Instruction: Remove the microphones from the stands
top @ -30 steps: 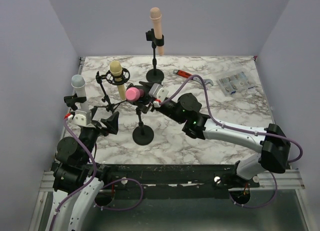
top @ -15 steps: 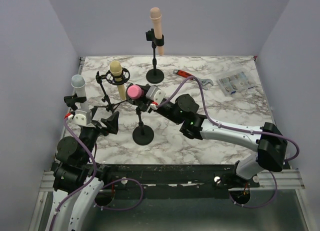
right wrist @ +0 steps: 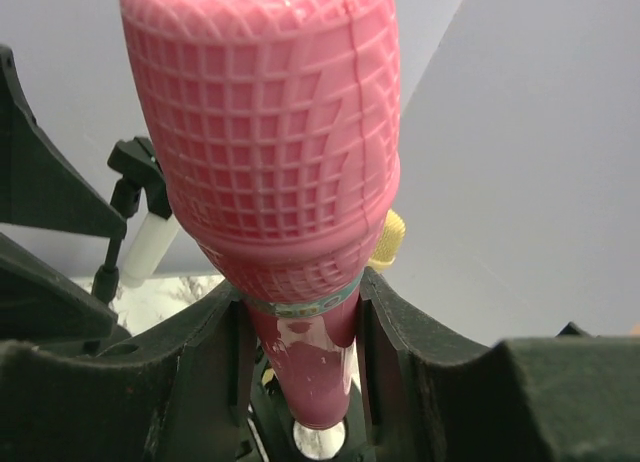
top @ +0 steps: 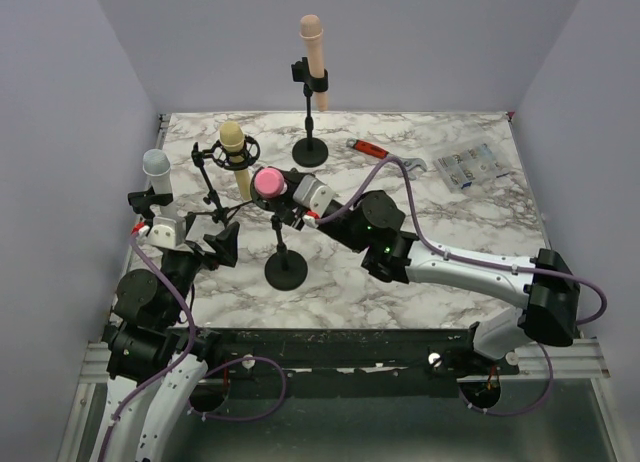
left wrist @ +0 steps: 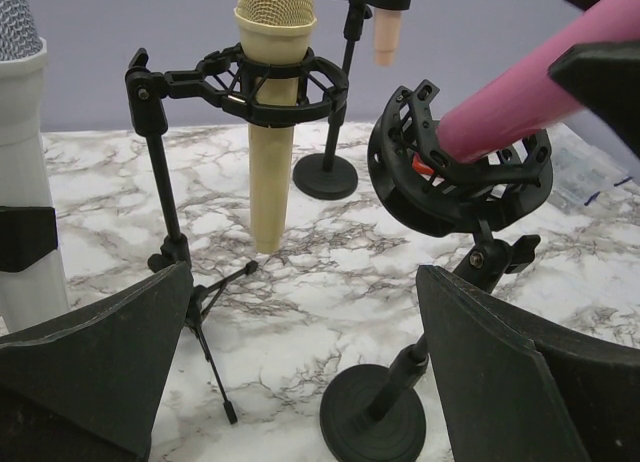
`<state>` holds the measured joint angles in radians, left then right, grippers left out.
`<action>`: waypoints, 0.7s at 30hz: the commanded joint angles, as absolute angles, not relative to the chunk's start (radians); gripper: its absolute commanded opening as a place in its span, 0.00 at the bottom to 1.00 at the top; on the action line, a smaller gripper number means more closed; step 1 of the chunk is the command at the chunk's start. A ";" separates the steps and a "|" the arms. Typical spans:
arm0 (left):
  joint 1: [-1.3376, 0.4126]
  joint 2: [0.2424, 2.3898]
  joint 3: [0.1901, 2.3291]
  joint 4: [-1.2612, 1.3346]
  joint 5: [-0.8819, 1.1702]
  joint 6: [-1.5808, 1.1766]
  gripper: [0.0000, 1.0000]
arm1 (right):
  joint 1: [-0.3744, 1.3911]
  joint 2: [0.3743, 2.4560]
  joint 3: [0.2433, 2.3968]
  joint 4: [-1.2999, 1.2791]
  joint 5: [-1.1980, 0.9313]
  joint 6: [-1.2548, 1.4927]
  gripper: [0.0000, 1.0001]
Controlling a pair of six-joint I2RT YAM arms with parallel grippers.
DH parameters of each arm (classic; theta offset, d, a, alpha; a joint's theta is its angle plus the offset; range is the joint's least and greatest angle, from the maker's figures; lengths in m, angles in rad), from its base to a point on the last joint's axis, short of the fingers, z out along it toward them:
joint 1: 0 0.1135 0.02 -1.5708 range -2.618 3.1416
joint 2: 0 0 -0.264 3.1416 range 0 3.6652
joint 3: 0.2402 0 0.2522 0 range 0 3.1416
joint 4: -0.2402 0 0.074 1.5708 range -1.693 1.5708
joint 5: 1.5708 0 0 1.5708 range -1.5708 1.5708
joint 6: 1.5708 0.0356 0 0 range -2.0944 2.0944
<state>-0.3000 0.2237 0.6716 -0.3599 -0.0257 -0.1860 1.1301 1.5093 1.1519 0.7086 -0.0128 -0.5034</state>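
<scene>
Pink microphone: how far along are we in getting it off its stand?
Done: the right gripper is clamped on the pink mesh-headed microphone just below its head. In hand: it sits in the black shock-mount ring of the round-based stand. Left: draw it out of the ring. The left gripper is open.

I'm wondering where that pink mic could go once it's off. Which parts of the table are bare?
The widest bare marble lies on the right, between the packet and the right arm. A smaller patch sits in front, right of the round base. The left is crowded: white mic, yellow mic and pink mic cluster there.
</scene>
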 commanded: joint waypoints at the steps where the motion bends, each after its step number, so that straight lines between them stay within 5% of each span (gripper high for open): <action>1: -0.290 0.230 0.663 -0.341 -0.007 -0.176 0.99 | 1.147 1.453 1.193 0.748 -0.005 -0.534 0.40; 16: -0.285 0.240 0.663 -0.341 -0.005 -0.178 0.99 | 1.150 1.243 1.091 0.848 0.054 -0.488 0.18; 21: -0.285 0.247 0.665 -0.340 -0.002 -0.178 0.99 | 1.149 1.177 1.004 0.945 0.230 -0.541 0.11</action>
<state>-0.2935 0.2352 0.6712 -0.3599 -0.0242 -0.1860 1.1416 1.2182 1.0645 0.8070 0.0608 -0.5041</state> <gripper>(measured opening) 0.982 0.452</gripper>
